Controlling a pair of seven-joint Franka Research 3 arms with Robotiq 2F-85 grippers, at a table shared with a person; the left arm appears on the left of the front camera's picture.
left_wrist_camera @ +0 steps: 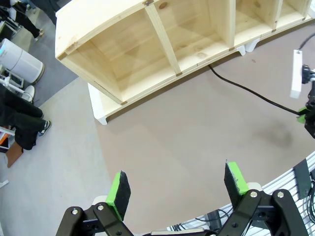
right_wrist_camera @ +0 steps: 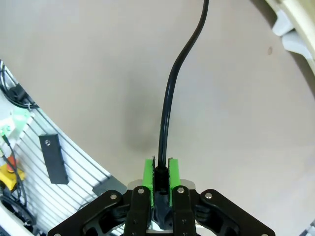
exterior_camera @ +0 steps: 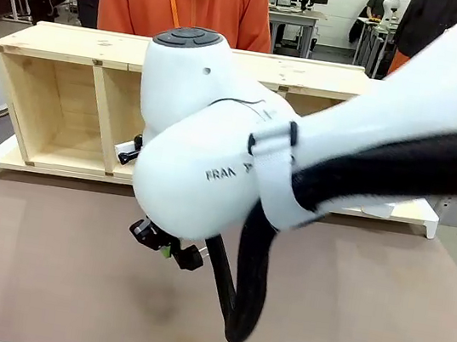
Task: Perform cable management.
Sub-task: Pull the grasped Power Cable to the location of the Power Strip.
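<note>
Right arm (exterior_camera: 213, 160) fills most of the front view, so I cannot follow much of the table (exterior_camera: 44, 255) behind it. Its thick black hose (exterior_camera: 235, 301) loops down below the wrist. Under the arm's body I see part of the right pincer (exterior_camera: 167, 248), black with a bit of green, low over the table. From this side I cannot judge its grip.

Right wrist view settles it: right pincer (right_wrist_camera: 160, 169) is clenched on the cable (right_wrist_camera: 170, 98), green pads pressed to either side. The cable rises straight from the pads, curves slightly and leaves by the top edge. The part inside the grip looks a little thicker. I cannot tell whether that is the plug.

Left wrist view: left pincer (left_wrist_camera: 179, 184) is released, fingers (left_wrist_camera: 119, 189) wide apart with nothing between them, hanging above bare table. From here the cable (left_wrist_camera: 246, 91) comes out at the lower edge of the wooden shelf (left_wrist_camera: 147, 54) and runs across the table to the right pincer (left_wrist_camera: 307, 115), which the frame's right edge cuts off. Its far end is hidden under the shelf. The right arm's white wrist camera (left_wrist_camera: 296, 73) shows just above that pincer.

Person in an orange top (exterior_camera: 185, 1) stands behind the shelf, cut off at the top edge.
</note>
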